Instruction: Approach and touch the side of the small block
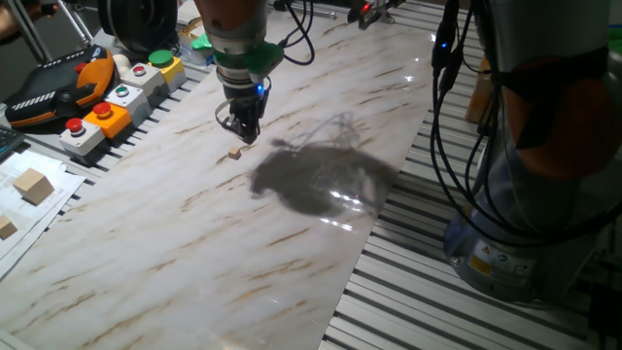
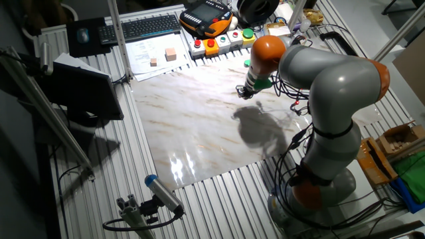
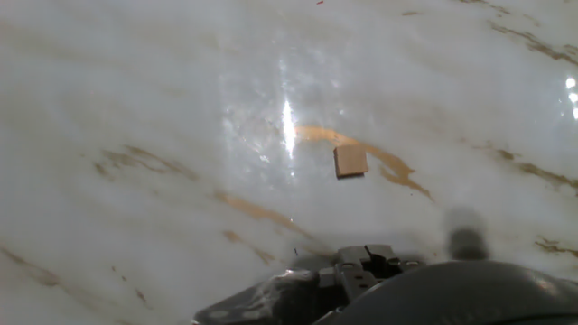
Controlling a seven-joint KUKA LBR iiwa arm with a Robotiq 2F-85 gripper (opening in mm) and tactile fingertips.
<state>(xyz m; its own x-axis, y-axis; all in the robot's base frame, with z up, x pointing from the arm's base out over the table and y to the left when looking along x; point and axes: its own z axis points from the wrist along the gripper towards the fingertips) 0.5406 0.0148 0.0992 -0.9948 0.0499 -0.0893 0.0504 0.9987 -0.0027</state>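
The small block [image 1: 234, 153] is a tiny light-tan cube lying alone on the marble-patterned tabletop [image 1: 243, 253]. In the hand view the small block [image 3: 349, 161] sits just right of centre, beside a brown vein. My gripper [image 1: 243, 138] hangs just above the table, a short way behind and to the right of the block, not touching it. Its fingers look closed together and hold nothing. In the other fixed view the gripper [image 2: 244, 92] is near the table's far edge; the block is too small to make out there. In the hand view only the gripper's dark base [image 3: 361, 266] shows.
A larger tan cube [image 1: 34, 185] and another small piece [image 1: 5, 228] lie on papers at the left. Button boxes [image 1: 107, 117] and an orange teach pendant [image 1: 58, 87] line the far-left edge. The arm's grey base [image 1: 544, 194] and cables stand at the right. A keyboard [image 2: 149, 26] lies beyond the table.
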